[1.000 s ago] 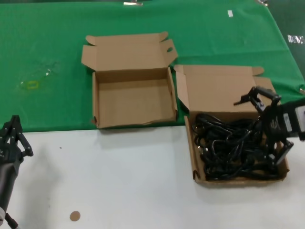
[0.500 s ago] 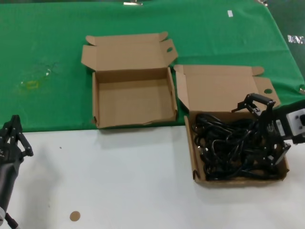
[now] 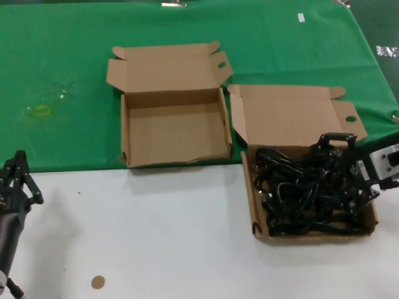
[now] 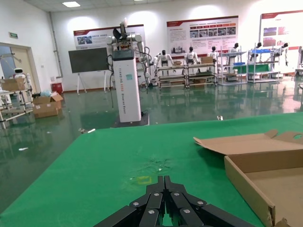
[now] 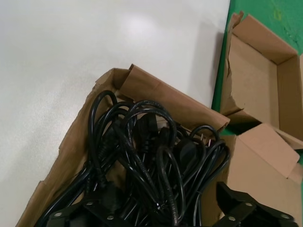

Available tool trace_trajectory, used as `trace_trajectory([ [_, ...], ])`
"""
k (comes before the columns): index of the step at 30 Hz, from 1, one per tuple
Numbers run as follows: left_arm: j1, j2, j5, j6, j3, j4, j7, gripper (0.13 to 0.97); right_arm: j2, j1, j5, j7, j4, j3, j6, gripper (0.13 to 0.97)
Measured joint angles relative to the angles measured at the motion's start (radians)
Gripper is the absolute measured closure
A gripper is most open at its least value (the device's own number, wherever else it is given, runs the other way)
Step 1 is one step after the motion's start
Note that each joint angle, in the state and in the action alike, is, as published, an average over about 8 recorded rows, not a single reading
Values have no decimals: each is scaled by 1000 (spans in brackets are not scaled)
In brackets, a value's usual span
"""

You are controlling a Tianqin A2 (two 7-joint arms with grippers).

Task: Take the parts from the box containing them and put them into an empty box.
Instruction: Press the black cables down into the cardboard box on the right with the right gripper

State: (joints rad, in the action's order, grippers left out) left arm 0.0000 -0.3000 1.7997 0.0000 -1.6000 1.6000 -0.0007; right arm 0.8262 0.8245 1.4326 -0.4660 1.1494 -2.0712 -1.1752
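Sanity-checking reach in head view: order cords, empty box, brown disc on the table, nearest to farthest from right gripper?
1. Power cords, under the right gripper, in the right-hand box.
2. Empty box, toward the robot's left.
3. Brown disc, near-left on the white table.

R arm reaches in from the right edge of the head view, wrist angled down, right gripper (image 3: 348, 171) low w/ fingers spread wide. L arm parked at lower-left corner, left gripper (image 3: 17, 180) pointing up/fwd, fingers closed together.
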Motion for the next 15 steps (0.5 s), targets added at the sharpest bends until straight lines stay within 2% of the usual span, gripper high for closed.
trace_trajectory([
  [6, 0, 0, 0, 0, 0, 0, 0, 945, -21, 13, -14, -13, -36, -4, 6, 349],
  [14, 0, 0, 0, 0, 0, 0, 0, 945, -42, 30, -28, -26, -73, -7, 17, 561],
  [15, 0, 0, 0, 0, 0, 0, 0, 945, -44, 33, -30, -28, -77, -7, 18, 561],
])
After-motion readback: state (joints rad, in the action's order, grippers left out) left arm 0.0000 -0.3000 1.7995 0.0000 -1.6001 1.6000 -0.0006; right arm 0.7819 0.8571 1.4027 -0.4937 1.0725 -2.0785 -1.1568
